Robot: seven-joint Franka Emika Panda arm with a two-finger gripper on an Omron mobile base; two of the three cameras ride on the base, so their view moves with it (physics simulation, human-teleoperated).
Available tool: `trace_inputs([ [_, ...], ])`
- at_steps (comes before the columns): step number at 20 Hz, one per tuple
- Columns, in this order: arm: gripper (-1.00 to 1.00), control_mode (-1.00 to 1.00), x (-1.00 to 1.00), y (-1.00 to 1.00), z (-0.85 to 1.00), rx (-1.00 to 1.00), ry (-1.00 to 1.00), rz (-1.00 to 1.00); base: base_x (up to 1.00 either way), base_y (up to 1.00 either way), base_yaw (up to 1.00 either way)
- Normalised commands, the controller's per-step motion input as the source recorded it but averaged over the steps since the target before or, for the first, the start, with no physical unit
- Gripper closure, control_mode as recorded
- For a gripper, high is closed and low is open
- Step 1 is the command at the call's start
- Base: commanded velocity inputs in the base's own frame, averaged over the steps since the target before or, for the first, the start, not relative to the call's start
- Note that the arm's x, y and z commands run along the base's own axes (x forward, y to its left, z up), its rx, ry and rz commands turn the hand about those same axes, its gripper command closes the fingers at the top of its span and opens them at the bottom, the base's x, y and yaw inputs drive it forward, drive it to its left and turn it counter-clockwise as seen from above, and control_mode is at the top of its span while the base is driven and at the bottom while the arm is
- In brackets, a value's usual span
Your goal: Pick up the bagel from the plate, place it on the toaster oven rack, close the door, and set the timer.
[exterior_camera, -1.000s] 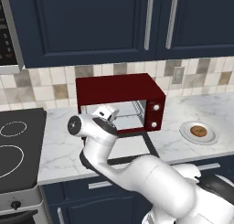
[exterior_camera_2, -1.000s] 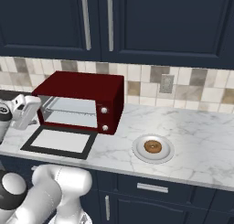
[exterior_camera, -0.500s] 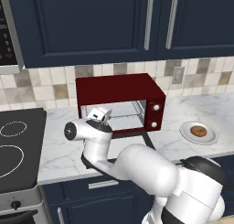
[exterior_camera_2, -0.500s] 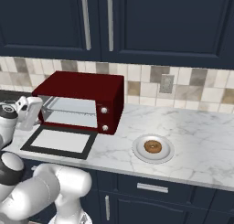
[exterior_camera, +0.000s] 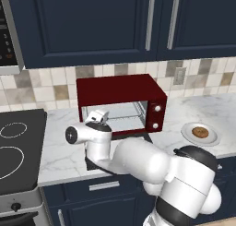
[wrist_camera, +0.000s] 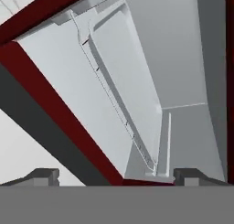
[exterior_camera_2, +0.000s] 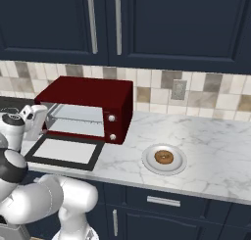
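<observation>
The bagel [exterior_camera_2: 163, 157] sits untouched in the middle of the plate [exterior_camera_2: 148, 161], well away from the hand [exterior_camera_2: 35, 117] on the far side of the toaster oven [exterior_camera_2: 88, 109], so the pick-up has not begun. The hand is empty, its two tips spread about as wide as they go, nothing between them.

What has changed over the last second is small. The arm's elbow has swung higher and further toward the stove [exterior_camera: 18, 151] side, while the hand itself has barely shifted and stays level with the oven's open mouth, at its left front corner. Plate, bagel, oven and door lie just as they did.

In the hand view the hand looks straight into the cavity: the toaster oven rack [wrist_camera: 125, 77] runs directly ahead of the tips, light grey with thin rails, empty and in place. The dark red front frame of the oven crosses just in front of the tips (very close, though contact cannot be told). The door [exterior_camera_2: 66, 151] lies folded down flat on the tabletop [exterior_camera_2: 211, 151], below and ahead of the hand, its pale window facing up.

For the task this reads as the oven standing ready to receive. The next move, in my judgement, calls for a long reach away from the oven, across the open door, over to the plate.
</observation>
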Motion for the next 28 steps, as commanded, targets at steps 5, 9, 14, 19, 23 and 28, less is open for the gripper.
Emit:
trace_inputs([
  [5,-1.00,-1.00,0.24,0.00,-0.18,0.00,-0.03,0.18,0.00,0.00,0.00],
  [9,-1.00,-1.00,0.21,0.00,-0.19,0.00,-0.04,0.16,0.00,0.00,0.00],
  [14,-1.00,-1.00,0.20,0.00,-0.13,0.00,-0.01,0.04,0.00,0.00,0.00],
  [19,-1.00,-1.00,0.20,0.00,-0.05,-0.01,-0.01,0.00,0.00,0.00,0.00],
  [23,-1.00,-1.00,0.23,0.00,-0.05,-0.01,-0.02,0.00,0.00,0.00,0.00],
  [28,-1.00,-1.00,0.24,0.00,-0.08,-0.02,-0.03,0.00,0.00,0.00,0.00],
])
